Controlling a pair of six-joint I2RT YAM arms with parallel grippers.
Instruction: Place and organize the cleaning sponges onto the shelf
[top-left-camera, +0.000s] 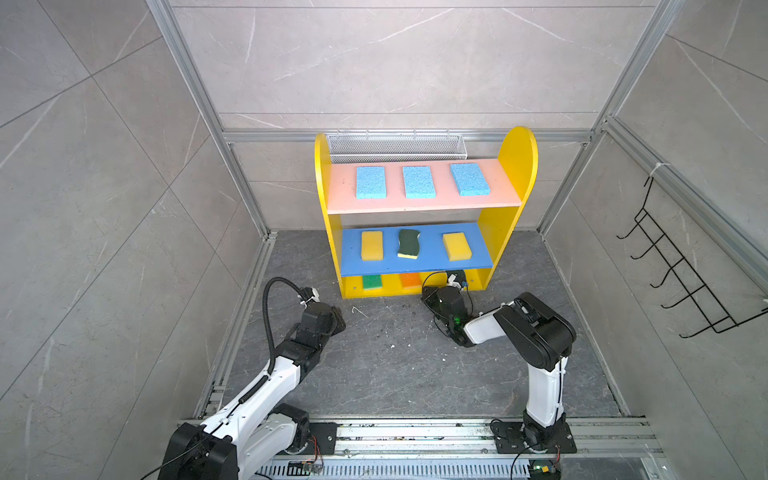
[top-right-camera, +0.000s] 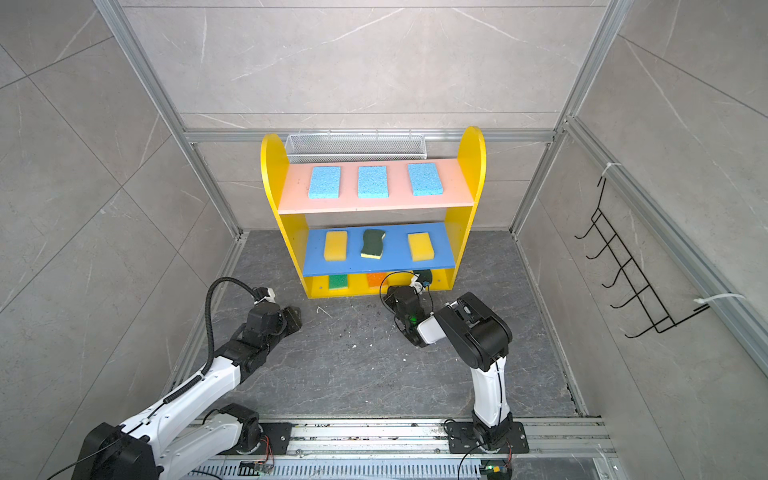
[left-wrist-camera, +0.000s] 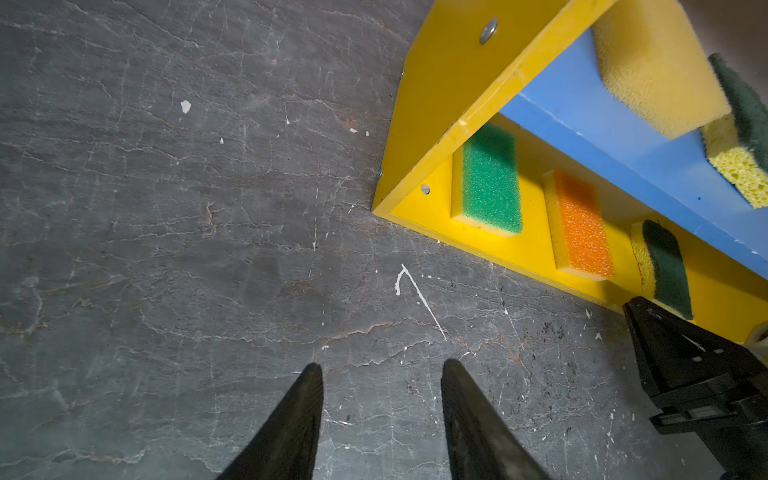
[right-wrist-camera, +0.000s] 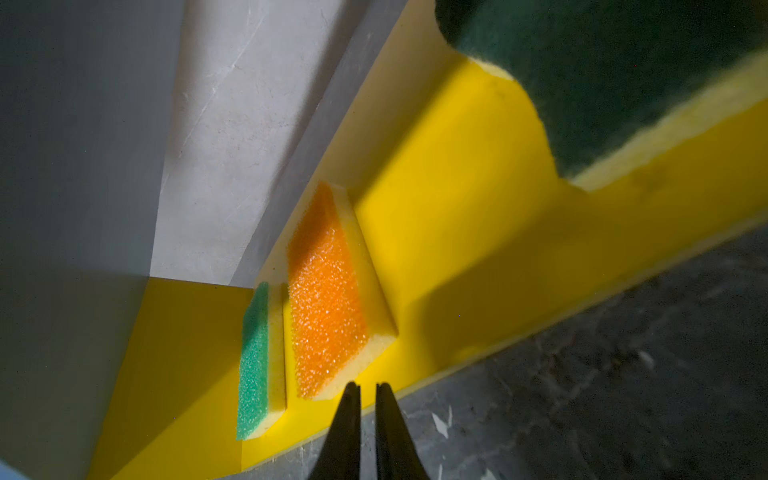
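Since the dark-green wavy sponge (left-wrist-camera: 667, 270) lies on the yellow base (left-wrist-camera: 528, 249) of the shelf (top-left-camera: 517, 166), long side pointing in, the right gripper (right-wrist-camera: 368, 386) is nearest, just beside it, almost shut and holding nothing. The left gripper (left-wrist-camera: 380, 365) hangs half open and empty over the floor (left-wrist-camera: 208, 249).

ahead of our right gripper (right-wrist-camera: 368, 387) we see a coarse, porous orange sponge (right-wrist-camera: 328, 291) on the smooth, glossy shelf (right-wrist-camera: 457, 249).

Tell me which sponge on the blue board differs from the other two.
The middle sponge: it is dark green with wavy edges over a pale yellow layer, and it lies slightly askew. The left sponge and right sponge are plain yellow rectangles.
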